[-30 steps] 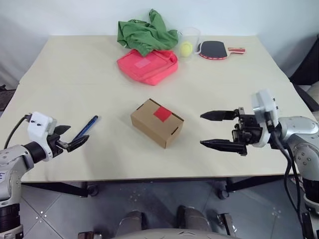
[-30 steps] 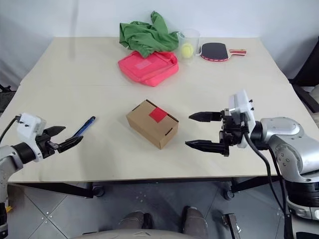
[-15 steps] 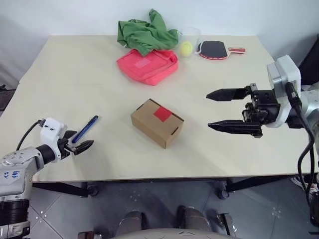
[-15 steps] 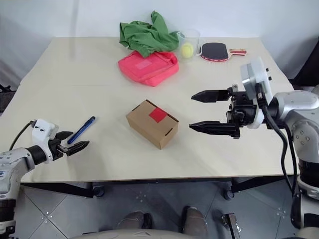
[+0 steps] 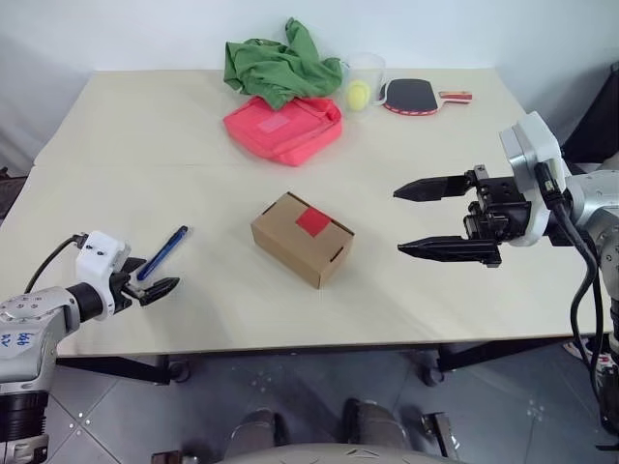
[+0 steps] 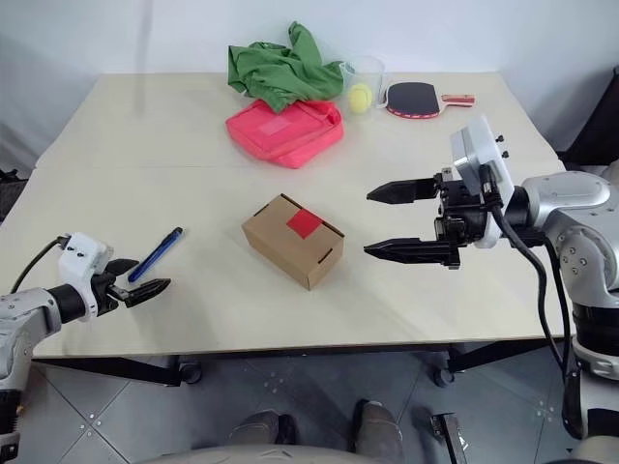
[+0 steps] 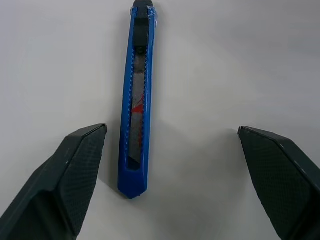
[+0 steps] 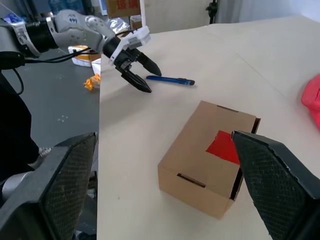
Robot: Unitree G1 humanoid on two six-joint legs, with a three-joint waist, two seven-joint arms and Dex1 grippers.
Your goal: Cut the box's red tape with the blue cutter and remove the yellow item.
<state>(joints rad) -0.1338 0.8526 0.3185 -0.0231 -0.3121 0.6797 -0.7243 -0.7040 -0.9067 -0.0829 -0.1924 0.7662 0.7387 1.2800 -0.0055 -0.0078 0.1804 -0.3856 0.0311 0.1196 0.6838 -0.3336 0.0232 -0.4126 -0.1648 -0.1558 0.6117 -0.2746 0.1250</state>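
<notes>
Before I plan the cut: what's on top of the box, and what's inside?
A red tape patch sits on the closed box. Its inside is covered by the shut flaps, so no contents can be seen.

On the table [image 5: 145, 135] there is one brown cardboard box [image 5: 302, 238], shut, bearing one square of red tape [image 5: 313, 221]; it lies between the two grippers, nearer the right gripper [image 5: 431, 218]. One blue cutter [image 5: 162, 252] lies just ahead of the left gripper [image 5: 155, 275]. Well beyond both grippers, at the far edge, are one pink-red fabric pouch [image 5: 282, 127], one crumpled green cloth [image 5: 280, 64], one clear plastic cup [image 5: 366, 71], one yellow-green ball [image 5: 359, 93] and one red-and-black table tennis paddle [image 5: 414, 95]. That makes two grippers, each with two black fingers.
</notes>
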